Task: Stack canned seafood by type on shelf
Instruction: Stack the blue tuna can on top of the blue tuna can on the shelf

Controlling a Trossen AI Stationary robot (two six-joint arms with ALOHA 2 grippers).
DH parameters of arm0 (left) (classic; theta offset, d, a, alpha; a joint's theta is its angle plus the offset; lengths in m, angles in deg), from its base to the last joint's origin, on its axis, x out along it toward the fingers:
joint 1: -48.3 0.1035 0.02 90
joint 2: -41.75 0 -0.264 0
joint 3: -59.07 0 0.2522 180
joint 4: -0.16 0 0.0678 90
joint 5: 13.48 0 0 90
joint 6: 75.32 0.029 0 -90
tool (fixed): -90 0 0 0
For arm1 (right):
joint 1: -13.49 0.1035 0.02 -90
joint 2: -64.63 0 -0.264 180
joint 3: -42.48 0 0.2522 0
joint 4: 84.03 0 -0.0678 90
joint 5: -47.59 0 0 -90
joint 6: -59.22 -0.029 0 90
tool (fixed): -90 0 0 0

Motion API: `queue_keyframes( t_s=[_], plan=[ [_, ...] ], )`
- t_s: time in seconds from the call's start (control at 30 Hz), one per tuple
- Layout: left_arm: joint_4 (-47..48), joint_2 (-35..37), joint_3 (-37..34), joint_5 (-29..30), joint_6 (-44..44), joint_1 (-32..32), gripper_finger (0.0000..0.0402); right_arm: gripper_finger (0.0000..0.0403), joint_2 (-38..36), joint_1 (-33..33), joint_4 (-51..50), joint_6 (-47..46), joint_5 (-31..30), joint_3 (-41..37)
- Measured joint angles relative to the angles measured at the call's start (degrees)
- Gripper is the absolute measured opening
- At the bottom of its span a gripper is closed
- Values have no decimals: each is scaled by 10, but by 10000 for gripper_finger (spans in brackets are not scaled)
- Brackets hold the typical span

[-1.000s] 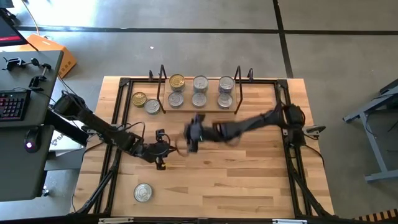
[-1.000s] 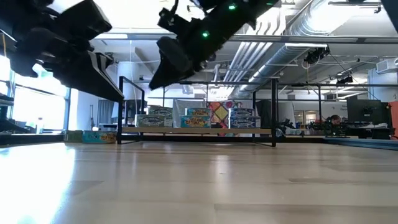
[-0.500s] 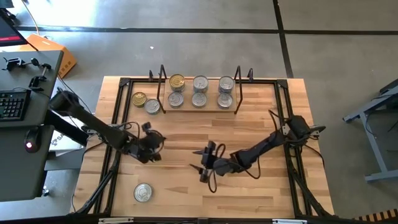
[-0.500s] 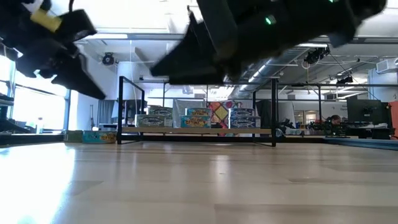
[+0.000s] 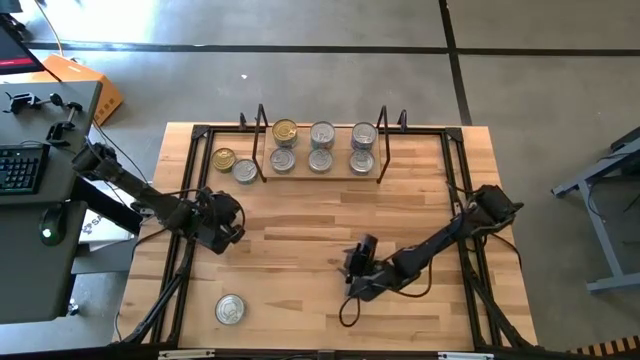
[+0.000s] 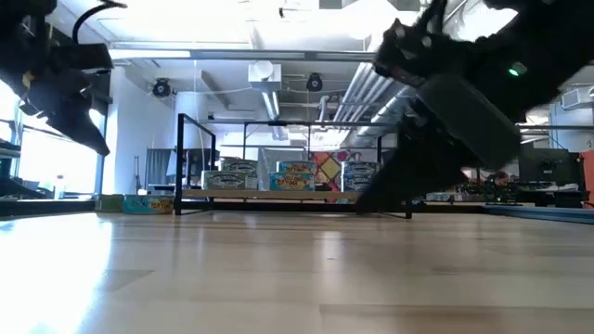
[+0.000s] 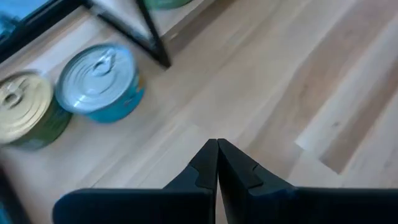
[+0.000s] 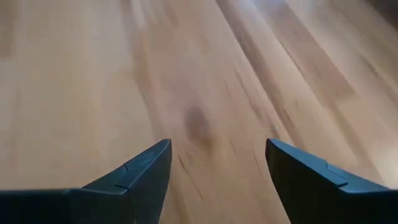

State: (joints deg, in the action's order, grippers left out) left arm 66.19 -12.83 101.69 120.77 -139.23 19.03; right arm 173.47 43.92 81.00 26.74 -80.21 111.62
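Left gripper (image 7: 217, 163) fingers are pressed together, empty; right gripper (image 8: 212, 167) fingers are spread over bare counter (image 8: 205, 74). Shelf (image 6: 295, 196) tins are half hidden behind the right arm in the low view.

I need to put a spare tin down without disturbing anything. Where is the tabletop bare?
Bare wood runs between the shelf and both arms, and along the near edge right of the lone tin. The shelf is crowded with tins; two tins sit beside its left upright.

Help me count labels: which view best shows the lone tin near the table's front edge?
The high view: the lone tin lies fully visible, silver lid up, though its label is hidden. The low and both wrist views miss it.
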Motion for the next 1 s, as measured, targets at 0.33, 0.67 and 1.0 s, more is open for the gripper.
queue_keyframes(
  t_s=[0.33,0.67,1.0],
  plan=[
    [19,-10,0,-1,-41,70,1,251,10,-21,-48,-88,-44,0],
    [7,-10,-8,-35,20,158,1,251,10,-46,-45,-80,-42,0],
    [-152,-10,-110,-48,116,268,0,251,10,-46,-44,-80,-41,0]
  ],
)
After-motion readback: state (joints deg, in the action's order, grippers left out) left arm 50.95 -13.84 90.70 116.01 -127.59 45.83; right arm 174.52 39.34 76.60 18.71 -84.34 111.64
